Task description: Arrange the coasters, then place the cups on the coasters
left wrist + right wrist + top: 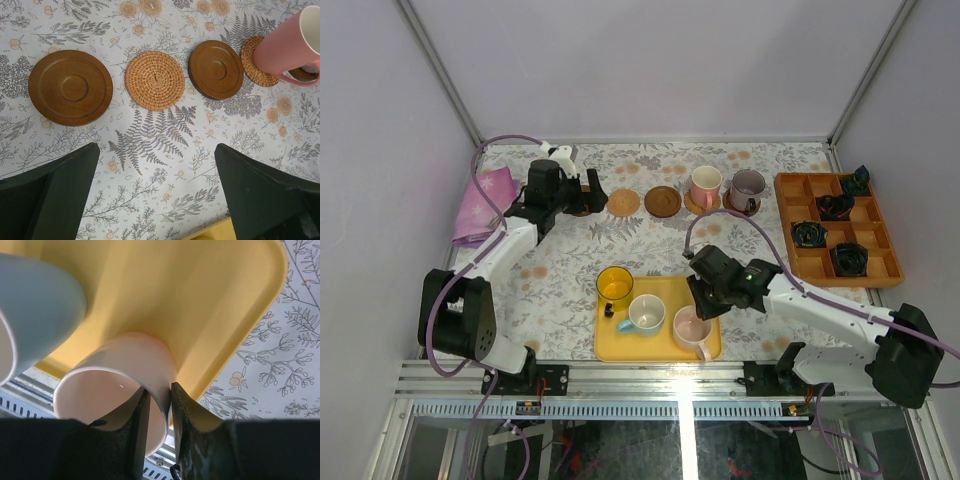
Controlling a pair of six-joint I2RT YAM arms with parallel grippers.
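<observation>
Five coasters lie in a row at the back: a dark brown coaster (70, 87), a tan woven coaster (155, 80), a second dark coaster (216, 69), a tan one (252, 62) under a pink cup (290, 47), and one under the purple-grey cup (748, 186). My left gripper (157, 195) hangs open above the cloth, near the left coasters, holding nothing. On the yellow tray (665, 290) stand a yellow cup (614, 284), a light blue cup (645, 314) and a second pink cup (120, 375). My right gripper (159, 405) is closing on this pink cup's wall, one finger inside, one outside.
An orange compartment tray (883, 268) with dark objects sits at the right. A pink cloth (485, 200) lies at the far left. The yellow tray's corner is close to the table's near edge and the metal rail (650, 375).
</observation>
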